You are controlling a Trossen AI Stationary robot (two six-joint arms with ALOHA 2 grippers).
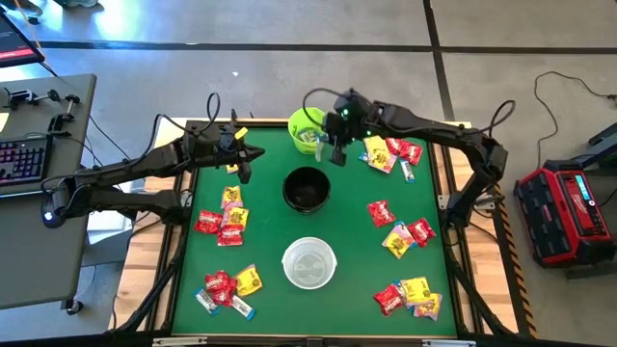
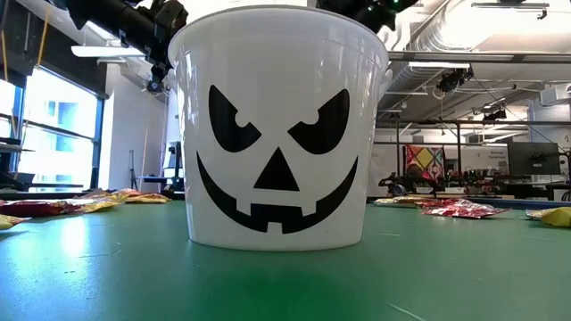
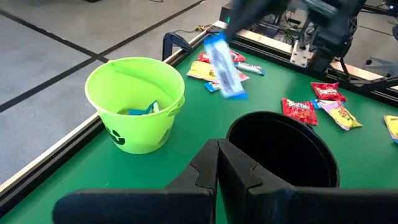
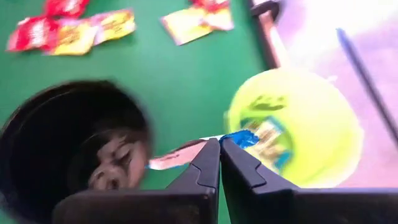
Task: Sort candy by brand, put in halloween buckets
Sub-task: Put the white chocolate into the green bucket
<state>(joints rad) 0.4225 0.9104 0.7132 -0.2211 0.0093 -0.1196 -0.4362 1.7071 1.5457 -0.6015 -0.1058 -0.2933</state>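
Over the far edge of the green table [image 1: 270, 241], right gripper [image 4: 219, 144] clamped on a pale blue-white candy packet [image 3: 222, 67], flat, shiny, hanging tilted just beside the lime green bucket [image 1: 307, 129]. That bucket already holds blue-wrapped pieces. Black bucket [image 1: 307, 189] mid-table, white bucket [image 1: 308, 262] with black jack-o'-lantern face nearer front. Red and yellow packets [image 1: 224, 222] lie in scattered clusters. Left gripper [image 3: 217, 163] pinched closed, empty, near the black bucket.

**Arms and grippers, both raised over the table's far half**

Left arm: reaches in from the left edge, elbow bent; left gripper [image 1: 243, 166] with fingers pressed together, empty. Right arm: stretches from the right edge toward centre; right gripper [image 1: 337, 154] pointing down, fingers clamped on a pale blue packet [image 3: 222, 65].
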